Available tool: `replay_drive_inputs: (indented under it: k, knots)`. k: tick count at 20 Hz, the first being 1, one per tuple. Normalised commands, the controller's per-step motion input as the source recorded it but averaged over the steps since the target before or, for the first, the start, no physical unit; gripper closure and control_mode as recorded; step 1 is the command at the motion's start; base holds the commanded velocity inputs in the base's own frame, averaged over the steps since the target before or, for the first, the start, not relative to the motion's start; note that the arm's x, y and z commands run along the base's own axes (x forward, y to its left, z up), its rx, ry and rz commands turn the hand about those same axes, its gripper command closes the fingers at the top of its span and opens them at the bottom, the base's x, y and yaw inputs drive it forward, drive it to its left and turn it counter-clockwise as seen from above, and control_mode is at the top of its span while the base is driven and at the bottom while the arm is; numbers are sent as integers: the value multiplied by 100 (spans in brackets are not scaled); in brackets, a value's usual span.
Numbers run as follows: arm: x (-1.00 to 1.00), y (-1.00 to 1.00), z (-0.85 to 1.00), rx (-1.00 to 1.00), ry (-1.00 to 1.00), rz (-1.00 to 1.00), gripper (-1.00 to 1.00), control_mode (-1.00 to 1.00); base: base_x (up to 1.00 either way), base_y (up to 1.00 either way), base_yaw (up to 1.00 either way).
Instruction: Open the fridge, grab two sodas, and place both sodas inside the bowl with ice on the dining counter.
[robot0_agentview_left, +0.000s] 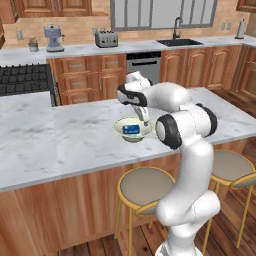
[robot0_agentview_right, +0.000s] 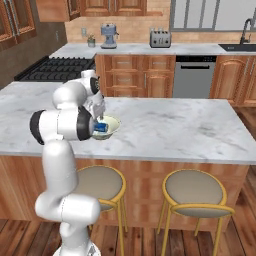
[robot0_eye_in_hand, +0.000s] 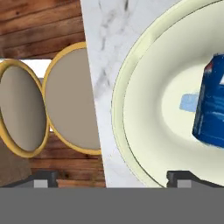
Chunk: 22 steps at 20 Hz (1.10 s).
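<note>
Stools beside counter, can in bowl.

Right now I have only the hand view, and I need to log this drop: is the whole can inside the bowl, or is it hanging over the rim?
Observer: Inside. In the left base view the blue can lies wholly within the rim of the bowl.
Operator: My view cuts off the bowl's far side. Any other soda in there?
Observer: In the left base view the whole bowl shows, and the can is the one soda in it.
Operator: Where does the hand sit?
Observer: The gripper hangs open close above the bowl, which stands near the stool-side edge of the dining counter.
</note>
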Motion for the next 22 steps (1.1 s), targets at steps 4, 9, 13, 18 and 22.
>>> replay_drive_inputs:
  k: [4,9,13,18,22]
  knots:
    - [-100,-29,12,11,-2,-20,-100,-100,0,0,0]
    - [-97,-19,9,19,0,-38,-100,-100,0,0,0]
    - [-80,-2,6,16,0,-48,-100,-100,0,0,0]
    - [-69,0,3,13,-1,-53,-100,-100,0,0,0]
    - [-70,0,0,2,-14,-45,-100,-100,0,0,0]
